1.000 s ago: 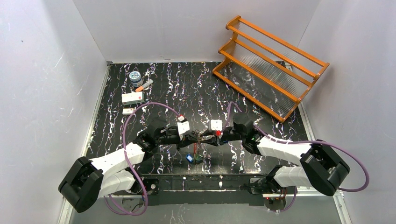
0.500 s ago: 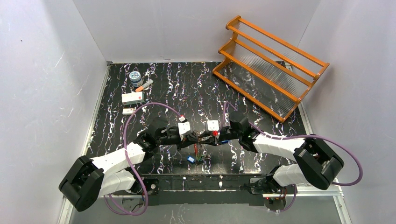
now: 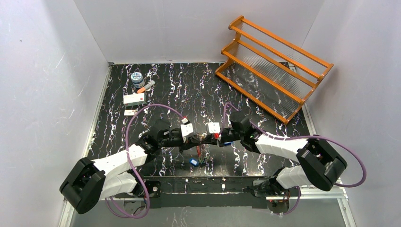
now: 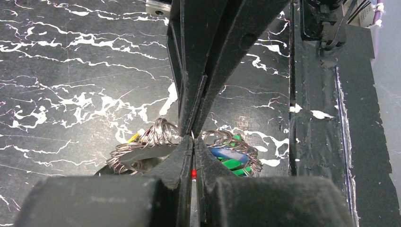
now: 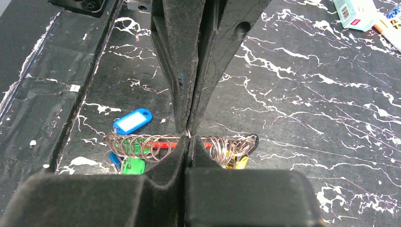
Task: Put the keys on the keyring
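Observation:
The keyring (image 5: 142,144) is a thin wire ring strung with several small split rings and coloured tags: blue (image 5: 132,121), green (image 5: 133,166), red (image 5: 163,144) and yellow (image 5: 237,163). It hangs between both arms near the table's front, with tags dangling (image 3: 196,160). My left gripper (image 4: 192,137) is shut on the keyring's wire (image 4: 158,135), and green and blue tags (image 4: 231,158) lie just beyond it. My right gripper (image 5: 188,134) is shut on the same wire from the opposite side. The two grippers meet tip to tip (image 3: 204,138). I cannot make out the keys in the bunch.
An orange wooden rack (image 3: 274,66) stands at the back right. At the back left sit a small jar (image 3: 137,78), a marker (image 3: 146,86), a white box (image 3: 134,99) and a small white piece (image 3: 129,112). A black taped strip (image 4: 321,142) runs along the table's front edge.
My right gripper has moved left toward the left gripper and shut on the keyring's wire. The left arm has held still with its grip.

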